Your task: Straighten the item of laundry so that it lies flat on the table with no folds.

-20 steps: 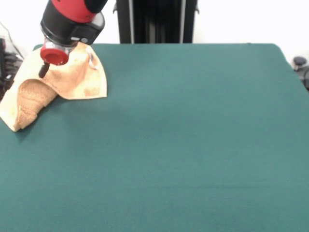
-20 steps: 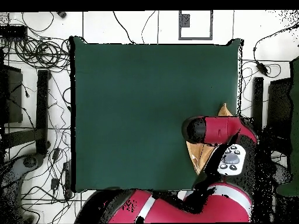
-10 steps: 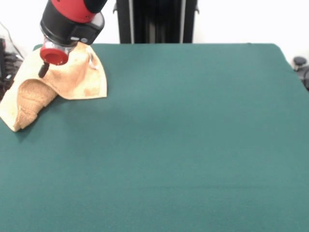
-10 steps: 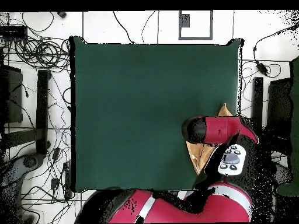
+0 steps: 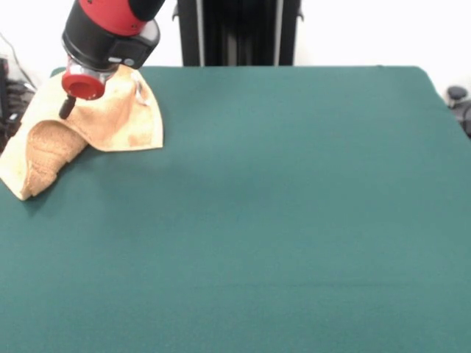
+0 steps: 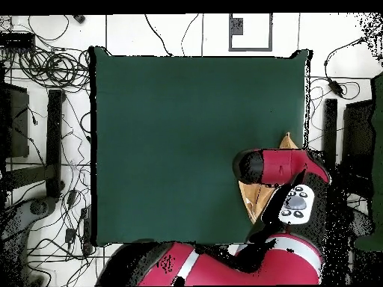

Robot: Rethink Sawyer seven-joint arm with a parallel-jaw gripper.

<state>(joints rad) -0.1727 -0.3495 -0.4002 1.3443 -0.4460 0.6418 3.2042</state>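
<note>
The item of laundry, a tan terry towel, lies crumpled at the table's far left corner in the front view. One part rises in a hump and its left edge hangs over the table's side. The gripper is held above the towel's upper part, under the red and black arm head that hides it. From above, the arm covers most of the towel, and only a tan tip and a strip show. The green table is much bigger than the towel.
A black column stands behind the table's far edge. In the overhead view, cables lie on the floor along the table's sides, and dark stands flank it. The towel sits right at the table's edge.
</note>
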